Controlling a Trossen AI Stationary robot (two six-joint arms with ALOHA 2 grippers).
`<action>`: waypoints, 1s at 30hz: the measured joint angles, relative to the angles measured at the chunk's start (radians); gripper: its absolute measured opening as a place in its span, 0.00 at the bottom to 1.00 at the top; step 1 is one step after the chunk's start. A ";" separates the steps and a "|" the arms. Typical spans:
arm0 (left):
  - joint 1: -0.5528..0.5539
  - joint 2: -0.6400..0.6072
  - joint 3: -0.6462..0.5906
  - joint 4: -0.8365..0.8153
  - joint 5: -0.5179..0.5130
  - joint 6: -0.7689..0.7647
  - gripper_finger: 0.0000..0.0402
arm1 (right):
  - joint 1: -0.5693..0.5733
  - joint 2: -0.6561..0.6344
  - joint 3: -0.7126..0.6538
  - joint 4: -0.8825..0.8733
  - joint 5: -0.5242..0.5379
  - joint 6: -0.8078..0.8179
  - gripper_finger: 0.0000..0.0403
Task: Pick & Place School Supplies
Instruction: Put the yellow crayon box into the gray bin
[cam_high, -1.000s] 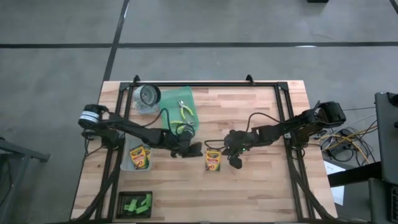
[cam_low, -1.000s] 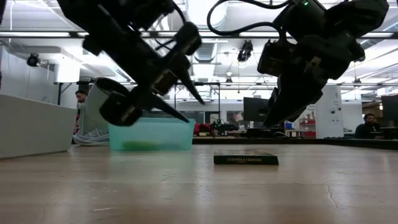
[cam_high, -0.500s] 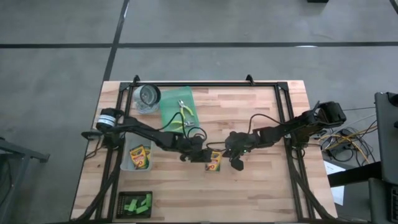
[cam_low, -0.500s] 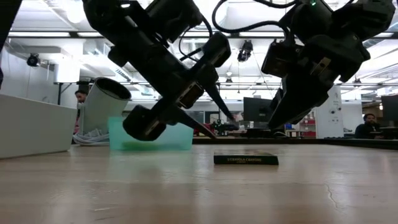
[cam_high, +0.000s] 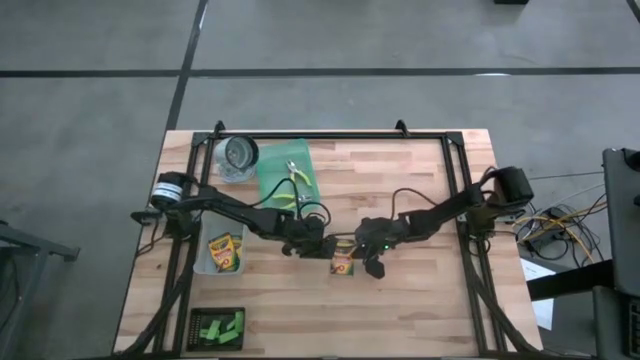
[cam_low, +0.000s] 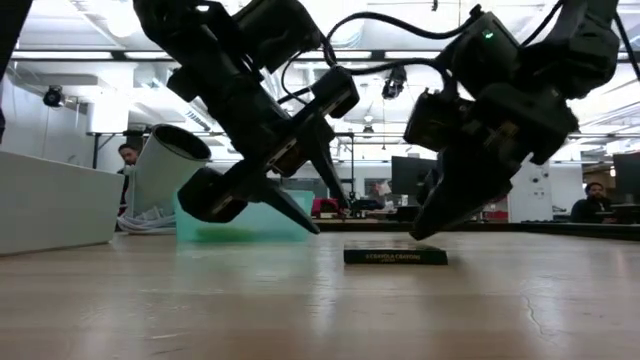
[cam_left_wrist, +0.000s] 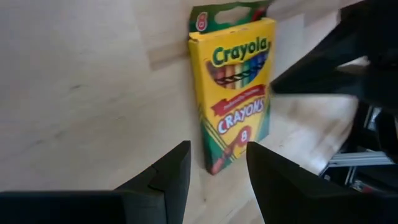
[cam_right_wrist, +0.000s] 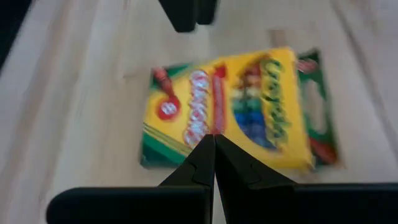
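The crayon box (cam_high: 342, 257) lies flat on the tabletop (cam_high: 420, 310) near the middle, between my two grippers, its printed face up. My left gripper (cam_high: 318, 246) is just beside one edge of it, low over the wood, and its fingers (cam_left_wrist: 168, 177) stand apart with the box corner showing between them; nothing is held yet. My right gripper (cam_high: 374, 262) comes from the other side with the fingers (cam_right_wrist: 211, 158) pressed together, the tips just over the box, empty.

I judge this box is light, thin cardboard, a little stiff but easy to crush, and its glossy face can slip. Because it lies so flat, there is little height to catch from above. I would take hold across the narrow width, on the two long edges, with a gentle squeeze. The closed right gripper could maybe steady it from the far side.

Another crayon box (cam_high: 224, 252) sits in the clear bin (cam_high: 201, 262) at the left.
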 joint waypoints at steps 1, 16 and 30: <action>0.000 0.000 0.000 0.001 0.000 0.004 0.40 | 0.000 0.010 0.008 0.013 -0.013 0.002 0.02; 0.000 0.000 -0.007 -0.020 0.000 0.022 0.40 | 0.000 0.006 0.012 -0.032 -0.011 0.057 0.02; 0.000 0.000 -0.007 -0.020 -0.004 0.019 0.40 | 0.000 0.001 0.014 -0.105 -0.011 0.061 0.02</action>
